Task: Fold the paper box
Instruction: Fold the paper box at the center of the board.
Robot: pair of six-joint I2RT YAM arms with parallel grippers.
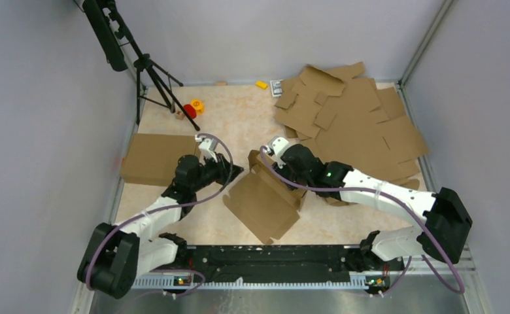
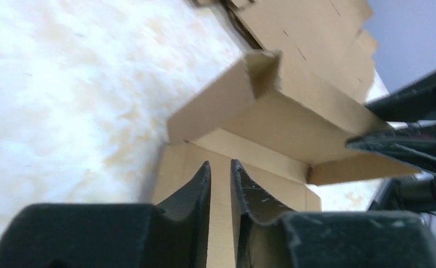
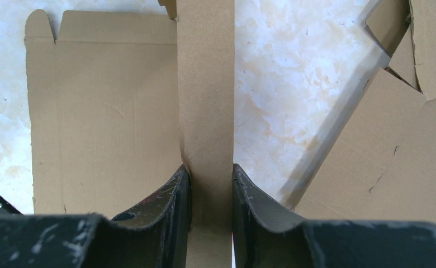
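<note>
The paper box (image 1: 265, 203) sits half-formed in the middle of the worktop (image 1: 239, 118), skewed to its edge. Its far end lies between my two arms and the rest stretches back toward my bases.

My right pincer (image 1: 263, 159) is pinching a narrow strip of the box. In the right wrist view that strip (image 3: 204, 84) runs straight out from between the fingers (image 3: 176, 195), and the wide panel lies flat to its left.

My left pincer (image 1: 235, 171) comes in from the other side at the same far end. Its fingers (image 2: 202, 187) are nearly together with cardboard showing in the gap, but I cannot tell whether they are gripping it. Just beyond them a raised wall of the box (image 2: 271, 111) stands across my line of reach.

I judge my right arm closer, so the fold depends on my right hold.
</note>
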